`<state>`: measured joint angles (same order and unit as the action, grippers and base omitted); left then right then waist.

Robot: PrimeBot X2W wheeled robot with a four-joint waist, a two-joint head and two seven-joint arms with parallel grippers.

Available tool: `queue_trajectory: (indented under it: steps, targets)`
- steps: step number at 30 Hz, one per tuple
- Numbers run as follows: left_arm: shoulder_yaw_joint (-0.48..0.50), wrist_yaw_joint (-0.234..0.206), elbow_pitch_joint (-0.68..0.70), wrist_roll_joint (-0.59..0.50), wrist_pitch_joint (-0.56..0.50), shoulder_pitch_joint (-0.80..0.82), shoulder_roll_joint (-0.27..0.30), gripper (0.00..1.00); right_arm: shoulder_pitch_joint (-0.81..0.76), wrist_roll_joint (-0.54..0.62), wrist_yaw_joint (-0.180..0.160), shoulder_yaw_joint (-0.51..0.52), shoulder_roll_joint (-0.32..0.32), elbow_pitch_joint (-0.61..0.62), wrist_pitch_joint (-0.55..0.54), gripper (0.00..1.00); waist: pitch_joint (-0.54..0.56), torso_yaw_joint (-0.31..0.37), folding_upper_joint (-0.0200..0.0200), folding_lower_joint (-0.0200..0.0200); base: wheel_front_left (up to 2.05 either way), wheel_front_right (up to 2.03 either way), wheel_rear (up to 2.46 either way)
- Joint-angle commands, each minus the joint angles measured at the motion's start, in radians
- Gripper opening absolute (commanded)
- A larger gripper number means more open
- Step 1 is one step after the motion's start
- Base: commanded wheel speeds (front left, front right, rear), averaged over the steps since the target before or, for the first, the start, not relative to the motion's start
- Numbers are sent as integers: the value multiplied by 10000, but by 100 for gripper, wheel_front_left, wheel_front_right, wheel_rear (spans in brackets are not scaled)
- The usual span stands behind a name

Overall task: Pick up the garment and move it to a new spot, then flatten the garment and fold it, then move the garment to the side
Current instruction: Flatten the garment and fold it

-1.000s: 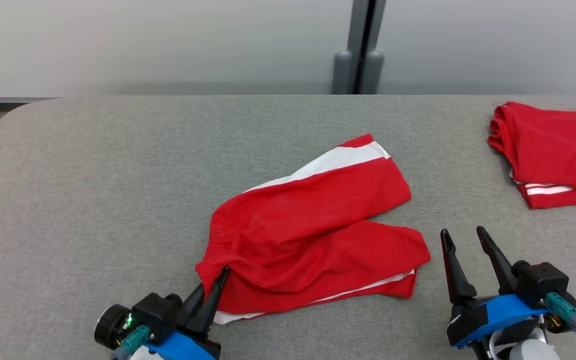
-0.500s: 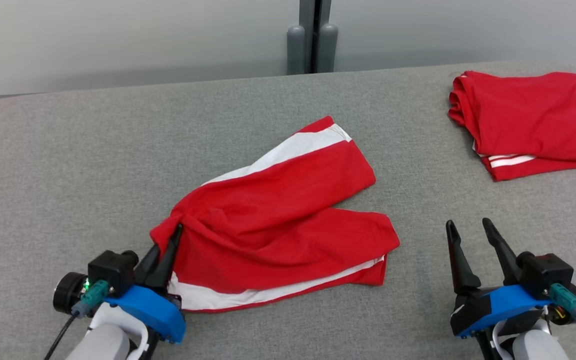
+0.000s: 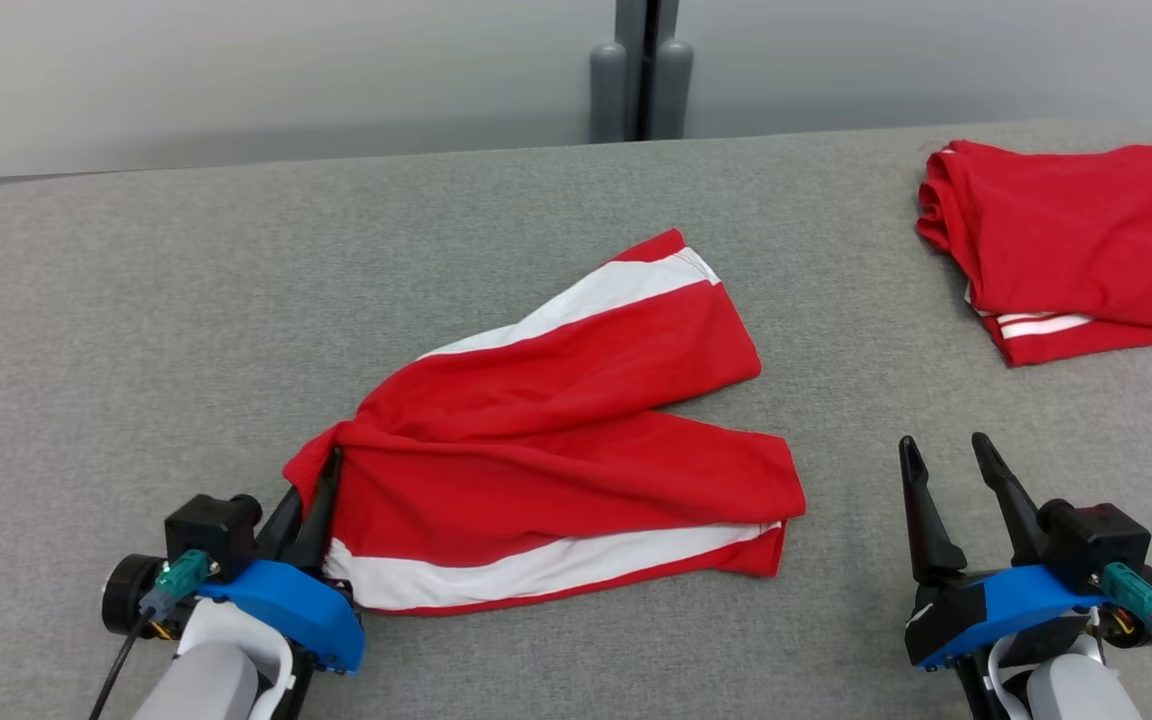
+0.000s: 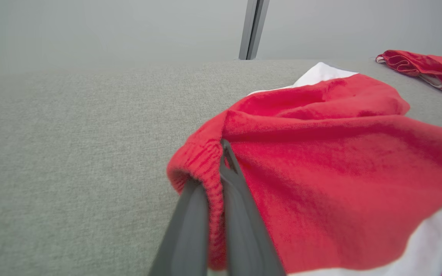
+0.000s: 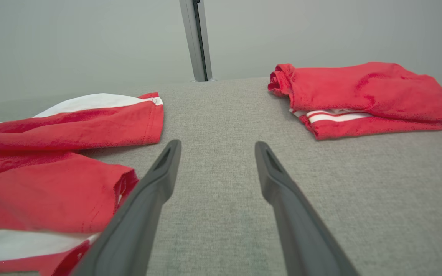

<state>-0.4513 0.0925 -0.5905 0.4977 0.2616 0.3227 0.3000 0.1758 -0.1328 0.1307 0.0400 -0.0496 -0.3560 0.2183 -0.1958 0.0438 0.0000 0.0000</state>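
Red shorts with white side stripes (image 3: 566,440) lie spread on the grey table, legs pointing to the right. My left gripper (image 3: 328,460) is shut on the bunched waistband at the shorts' left end; in the left wrist view the red fabric (image 4: 320,161) is pinched between its two fingers (image 4: 236,191). My right gripper (image 3: 944,448) stands open to the right of the shorts' lower leg, with nothing between its fingers. From the right wrist, the shorts (image 5: 60,161) lie to the left of the open gripper (image 5: 217,145).
A second red garment (image 3: 1076,245), folded, lies at the table's far right (image 5: 363,99). The grey table (image 3: 136,320) has bare room to the left and front. A grey post (image 3: 641,70) stands behind the far edge.
The left gripper has pulled the waistband end leftward and toward me, stretching the shorts flatter and showing more of the lower white stripe. The head camera has shifted. The right gripper stays open.
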Motion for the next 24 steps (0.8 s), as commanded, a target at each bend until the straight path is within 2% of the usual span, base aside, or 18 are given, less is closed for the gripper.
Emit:
queue_trajectory:
  steps: [1, 14, 24]
  targets:
    - [115, 38, 6, -107, 43, -148, -65, 100, 59, 42, 1, 12, -18, -36, 44, 100, 39, -69, 0, 0, 0, 0, 0]
    - [977, 259, 959, -995, 45, -1461, -943, 100, -124, -95, 1, 43, -18, -328, 147, 100, 608, -1050, 0, 0, 0, 0, 0]
    - [2137, 115, 2161, -1680, 45, -2288, -1054, 100, -214, -168, 1, 1, -20, -505, 200, 100, 995, -1409, 0, 0, 0, 0, 0]
